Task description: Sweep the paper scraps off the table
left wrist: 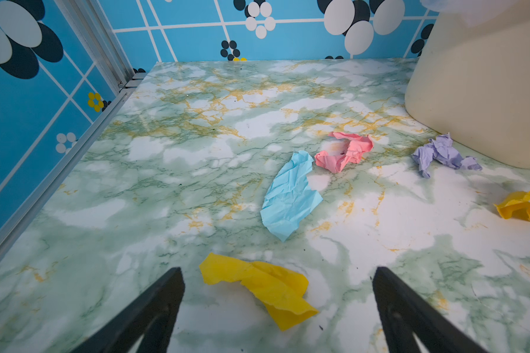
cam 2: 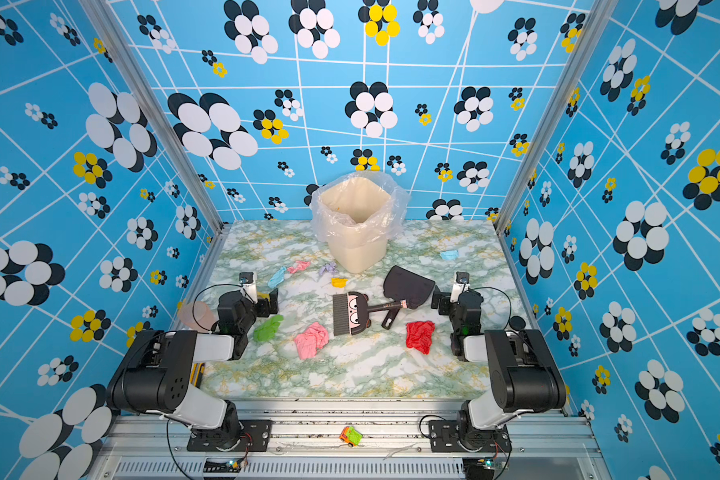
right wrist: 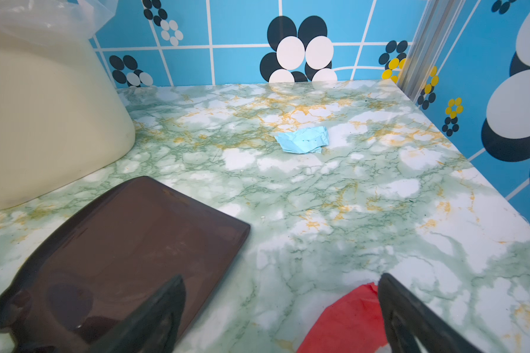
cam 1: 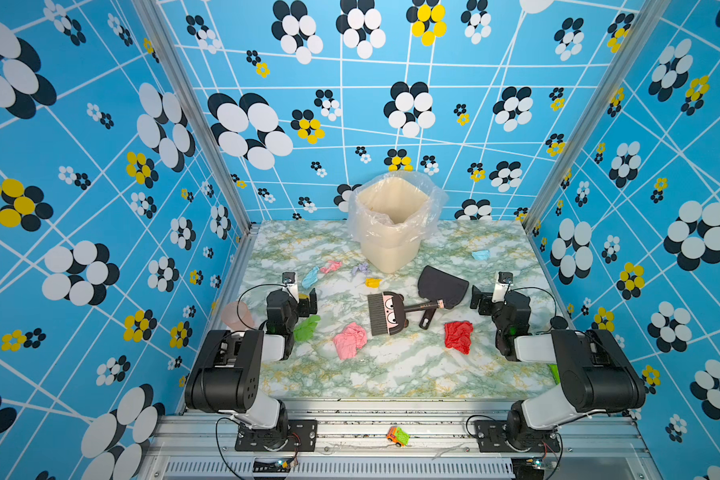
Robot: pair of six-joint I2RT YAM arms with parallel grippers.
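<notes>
- Both claws stand spread and empty. The left claw (cam 1: 308, 300) hangs over a yellow scrap (left wrist: 257, 287) near the tabletop's (cam 1: 391, 374) left edge, and the right claw (cam 1: 476, 297) is just beside the dustpan (cam 1: 442, 286).
- The paper scraps are scattered: pink wad (cam 1: 350, 340) and red wad (cam 1: 458, 336) mid-tabletop, green wad (cam 1: 307, 326) against the left arm, and a light blue scrap (cam 1: 481, 254) alone toward the far right corner.
- The brush (cam 1: 385, 313) handle crosses the dustpan's, so lifting either may drag the other.
- Light wads may skid off an edge under a fast stroke.
- A wide sweep could knock the bin (cam 1: 393, 224).
</notes>
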